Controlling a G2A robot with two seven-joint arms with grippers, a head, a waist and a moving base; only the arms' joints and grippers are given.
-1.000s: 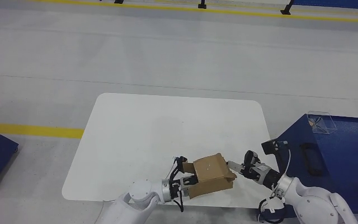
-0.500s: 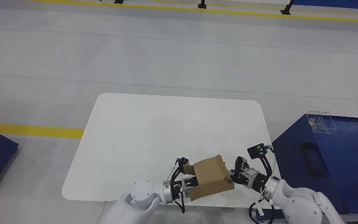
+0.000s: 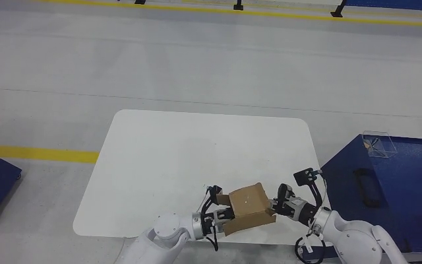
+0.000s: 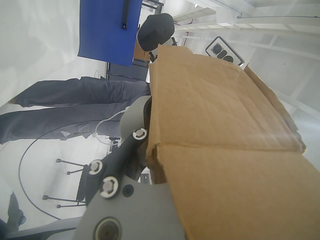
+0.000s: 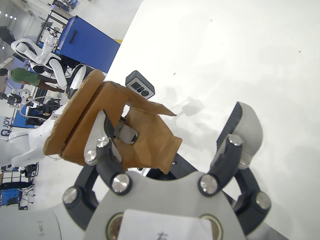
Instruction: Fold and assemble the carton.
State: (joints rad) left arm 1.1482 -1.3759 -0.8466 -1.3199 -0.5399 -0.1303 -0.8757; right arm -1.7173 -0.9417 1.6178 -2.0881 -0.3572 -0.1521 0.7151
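Observation:
A brown cardboard carton [image 3: 247,206], partly folded, is held just above the near edge of the white table [image 3: 198,152]. My left gripper [image 3: 216,214] is shut on its left end; in the left wrist view one finger [image 4: 132,121] lies against the carton [image 4: 212,126], whose panel hides the other finger. My right gripper [image 3: 278,203] is at the carton's right end. In the right wrist view it [image 5: 170,112] stands wide open, one finger [image 5: 103,128] tucked into the carton's open end [image 5: 140,131] and the other finger [image 5: 240,123] out over bare table.
A blue cabinet [image 3: 376,191] stands close to the table's right side, with a clear bin [image 3: 378,142] on top. The table's far and left parts are bare white surface. Grey floor with a yellow line [image 3: 46,154] lies to the left.
My right gripper has moved left up to the carton's right end. The carton and my left gripper have stayed about where they were; over the last half second little has moved.

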